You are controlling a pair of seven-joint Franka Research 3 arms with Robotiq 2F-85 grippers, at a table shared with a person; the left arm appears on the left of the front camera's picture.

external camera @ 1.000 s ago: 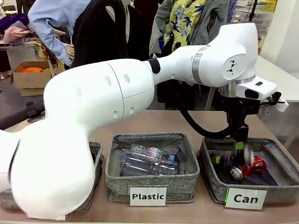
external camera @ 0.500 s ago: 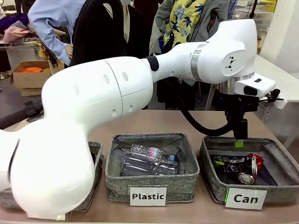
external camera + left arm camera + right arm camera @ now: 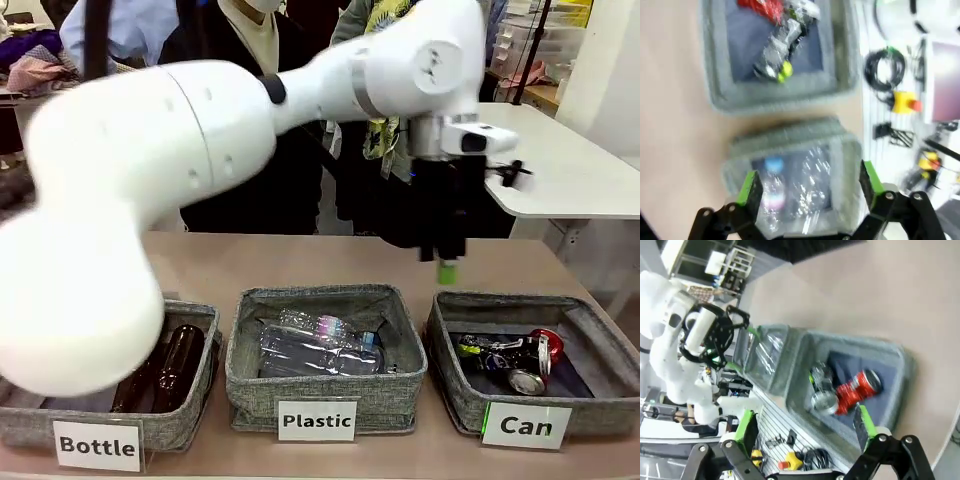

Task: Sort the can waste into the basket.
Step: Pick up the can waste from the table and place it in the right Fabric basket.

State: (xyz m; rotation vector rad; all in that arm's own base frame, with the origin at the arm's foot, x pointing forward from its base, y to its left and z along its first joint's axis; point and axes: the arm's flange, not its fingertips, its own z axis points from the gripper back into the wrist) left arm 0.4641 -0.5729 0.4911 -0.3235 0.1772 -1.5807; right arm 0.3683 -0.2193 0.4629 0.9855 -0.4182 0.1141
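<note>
Both cans, red (image 3: 541,349) and black (image 3: 487,350), lie in the Can basket (image 3: 590,312); left gripper (image 3: 447,265) and right gripper (image 3: 805,430) spread, empty. Sorting looks complete; next, park the arms.

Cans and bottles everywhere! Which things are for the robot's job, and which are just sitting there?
For the job: red can, black can, Can basket, open left gripper.

Just sitting there: Plastic basket of clear bottles, Bottle basket with brown bottles.

You are looking at a tan table (image 3: 330,262) carrying three grey baskets side by side: Bottle basket (image 3: 190,425), Plastic basket (image 3: 325,385), Can basket (image 3: 600,345).
</note>
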